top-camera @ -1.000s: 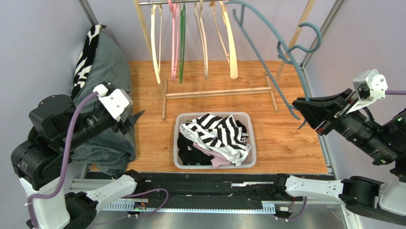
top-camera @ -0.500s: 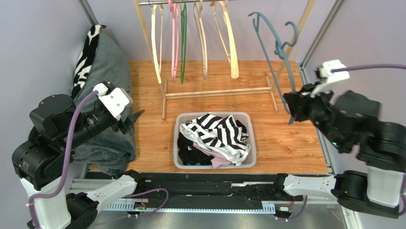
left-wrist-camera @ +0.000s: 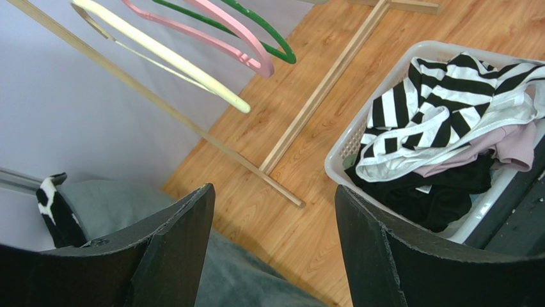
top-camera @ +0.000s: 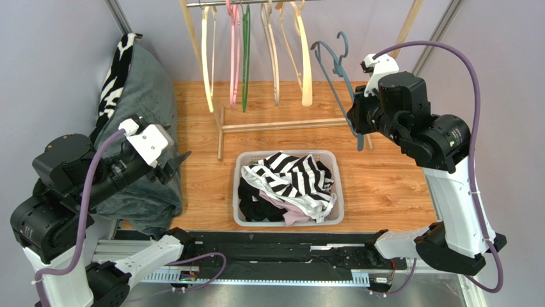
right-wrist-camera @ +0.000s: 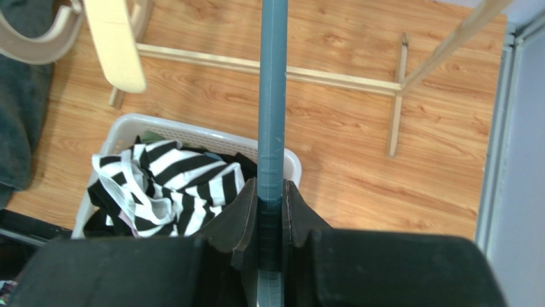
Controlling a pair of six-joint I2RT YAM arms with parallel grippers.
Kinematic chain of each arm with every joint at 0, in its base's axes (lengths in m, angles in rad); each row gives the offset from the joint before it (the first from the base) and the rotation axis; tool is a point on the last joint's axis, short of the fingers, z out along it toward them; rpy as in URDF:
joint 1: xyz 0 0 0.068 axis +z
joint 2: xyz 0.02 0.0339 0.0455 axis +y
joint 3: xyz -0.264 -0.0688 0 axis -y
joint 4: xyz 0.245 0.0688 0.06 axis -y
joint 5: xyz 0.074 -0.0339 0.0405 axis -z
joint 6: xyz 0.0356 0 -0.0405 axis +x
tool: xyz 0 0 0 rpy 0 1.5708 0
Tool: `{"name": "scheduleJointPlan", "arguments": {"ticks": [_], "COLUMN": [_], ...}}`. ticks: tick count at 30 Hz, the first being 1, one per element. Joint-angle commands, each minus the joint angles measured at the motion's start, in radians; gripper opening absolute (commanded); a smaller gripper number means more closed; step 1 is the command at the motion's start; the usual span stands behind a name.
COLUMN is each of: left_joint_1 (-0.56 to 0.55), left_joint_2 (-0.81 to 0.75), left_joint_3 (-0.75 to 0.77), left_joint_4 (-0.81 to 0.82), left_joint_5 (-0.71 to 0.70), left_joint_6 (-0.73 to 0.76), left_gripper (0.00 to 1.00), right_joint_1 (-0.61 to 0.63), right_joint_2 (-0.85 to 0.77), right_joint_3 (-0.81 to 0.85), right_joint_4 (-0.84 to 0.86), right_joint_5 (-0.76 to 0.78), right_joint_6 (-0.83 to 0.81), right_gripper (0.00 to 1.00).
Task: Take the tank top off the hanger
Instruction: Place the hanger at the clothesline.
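Observation:
A bare blue-grey hanger (top-camera: 334, 83) hangs in the air in front of the rack's right part, with my right gripper (top-camera: 355, 118) shut on its lower arm. In the right wrist view the hanger (right-wrist-camera: 271, 96) runs straight up from between the closed fingers of the right gripper (right-wrist-camera: 271, 192). A black-and-white striped tank top (top-camera: 291, 176) lies on top of the clothes in the white basket (top-camera: 288, 153), clear of the hanger. My left gripper (top-camera: 179, 160) is open and holds nothing, left of the basket over grey fabric. From the left wrist, the left gripper (left-wrist-camera: 272, 192) frames bare floor, with the tank top (left-wrist-camera: 448, 96) at right.
A wooden rack (top-camera: 291, 125) stands behind the basket with cream (top-camera: 208, 57), pink (top-camera: 234, 51) and green (top-camera: 245, 57) hangers on its rail. A grey fabric heap (top-camera: 144, 83) with a zebra-print piece (top-camera: 115, 77) fills the left side. Metal frame posts border both sides.
My right arm swung left and down toward the rack, carrying the blue-grey hanger from the far right edge to beside the rail. The left arm barely shifted.

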Motion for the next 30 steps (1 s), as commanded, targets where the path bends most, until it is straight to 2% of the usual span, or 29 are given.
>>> {"name": "scheduleJointPlan", "arguments": {"ticks": [1,9,20,21,30], "left_joint_1": [0.006,0.006,0.006,0.006,0.006], "left_joint_2": [-0.001,0.002,-0.015,-0.015,-0.012], "left_joint_3": [-0.022,-0.026,-0.042,-0.042,-0.033], "left_joint_4": [0.026,0.015,0.009,0.009,0.003], "left_joint_5": [0.013,0.031,0.036,0.039,0.035], "left_joint_6": [-0.026,-0.025,-0.014,-0.015,-0.012], "left_gripper": [0.77,0.77,0.77,0.77,0.77], "right_joint_1": [-0.027,-0.171,-0.242,-0.255,-0.323], "right_joint_2": [-0.003,0.158,0.255,0.259,0.312], "right_joint_3": [0.012,0.256,0.360,0.377,0.391], "right_joint_4": [0.140,0.150,0.212,0.217,0.246], "right_joint_5": [-0.069,-0.217,-0.293,-0.336,-0.418], "right_joint_6": [0.005,0.039,0.069,0.075,0.091], "right_gripper": [0.00,0.00,0.00,0.00,0.00]}}
